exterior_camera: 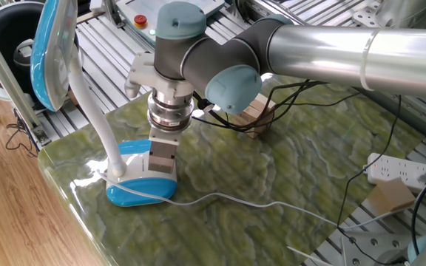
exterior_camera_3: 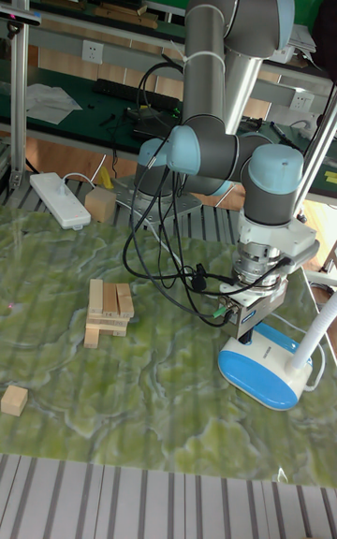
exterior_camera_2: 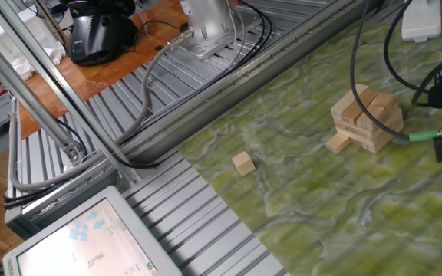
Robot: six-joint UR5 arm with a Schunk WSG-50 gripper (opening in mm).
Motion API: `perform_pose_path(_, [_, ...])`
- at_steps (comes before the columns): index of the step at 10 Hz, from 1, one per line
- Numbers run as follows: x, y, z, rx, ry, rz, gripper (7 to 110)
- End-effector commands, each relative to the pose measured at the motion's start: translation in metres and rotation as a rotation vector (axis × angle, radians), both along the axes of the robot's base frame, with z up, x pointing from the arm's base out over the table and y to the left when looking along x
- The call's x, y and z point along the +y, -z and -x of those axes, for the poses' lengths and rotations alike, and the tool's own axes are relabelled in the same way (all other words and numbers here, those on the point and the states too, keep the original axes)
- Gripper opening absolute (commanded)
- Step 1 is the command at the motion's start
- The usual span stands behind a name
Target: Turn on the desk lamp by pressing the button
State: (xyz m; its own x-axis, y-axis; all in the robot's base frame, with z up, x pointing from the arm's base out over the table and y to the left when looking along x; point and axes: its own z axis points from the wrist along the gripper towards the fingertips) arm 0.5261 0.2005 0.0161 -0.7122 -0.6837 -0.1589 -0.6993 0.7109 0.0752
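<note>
Under my gripper point(exterior_camera: 162, 164): desk lamp point(exterior_camera: 140, 185) base directly below, no room downward.
Left side: white gooseneck point(exterior_camera: 95, 111) rises beside my wrist.
Right side: open green mat point(exterior_camera: 294, 170); white cord point(exterior_camera: 235, 199) lies across it.
Farther back: wooden block stack point(exterior_camera_3: 109, 309), well apart.
</note>
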Motion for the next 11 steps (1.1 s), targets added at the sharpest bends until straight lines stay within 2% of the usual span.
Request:
perform_pose_path(1, [0.002,-0.001,-0.001,0.000,0.008,-0.013,7])
perform_pose_path(5, [0.001,-0.002,-0.001,0.002,0.008,-0.011,7])
perform_pose_path(7, [0.002,0.004,-0.004,-0.003,0.010,-0.011,7])
perform_pose_path(9, [-0.008,0.002,-0.004,0.004,-0.014,0.007,7])
perform_pose_path(11, [-0.020,-0.004,-0.003,0.019,-0.040,0.004,7])
